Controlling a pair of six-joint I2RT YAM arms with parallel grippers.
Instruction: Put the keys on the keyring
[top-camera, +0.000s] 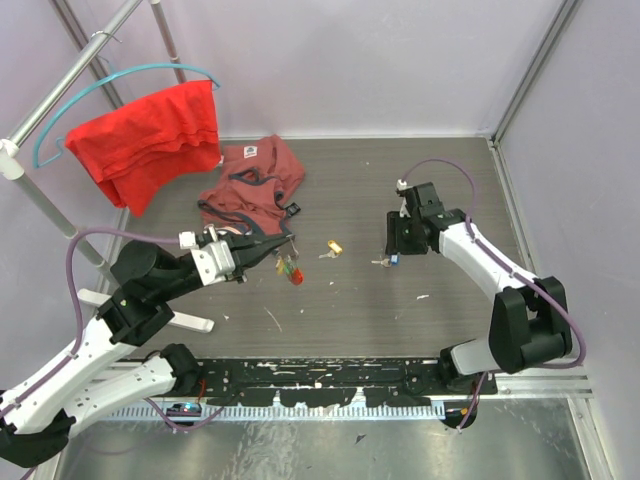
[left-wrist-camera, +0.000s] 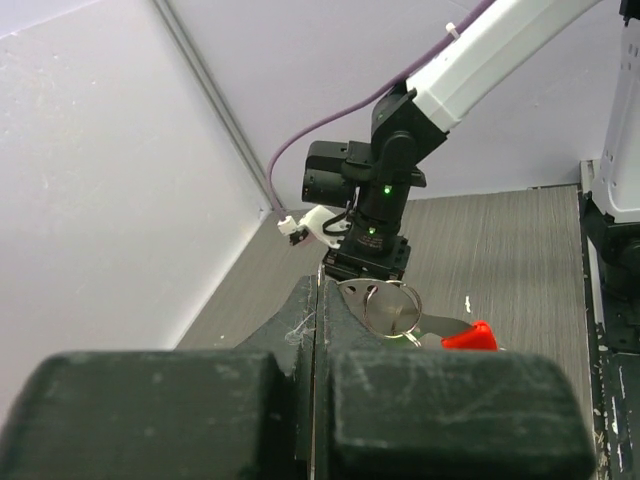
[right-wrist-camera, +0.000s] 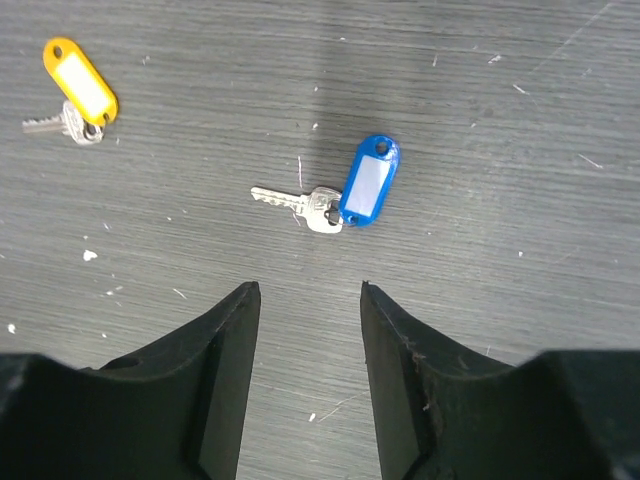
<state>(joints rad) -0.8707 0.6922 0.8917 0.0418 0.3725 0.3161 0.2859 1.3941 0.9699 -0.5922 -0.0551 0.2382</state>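
a grey wood-grain table (top-camera: 420, 330) carries everything. at its far left a bright red cloth (top-camera: 150, 145) hangs up, and a duller red garment (top-camera: 250, 185) lies crumpled on the table beside it. the left pincer (left-wrist-camera: 318, 302) sits near that garment, its jaws pressed together and clamped on the thin silvery keyring with the red oval tag (left-wrist-camera: 392, 308). ring and tag stick out past the fingertips. something green seems to dangle by the tag in the top view, but it is too small to name. the right pincer (right-wrist-camera: 310, 290) hovers with its jaws apart, nothing between them, just above a small silver key with a blue plastic tag (right-wrist-camera: 368, 182) lying flat on the table. a silver key with a yellow tag (right-wrist-camera: 78, 92) lies on the table between the two pincers, apart from the blue one.
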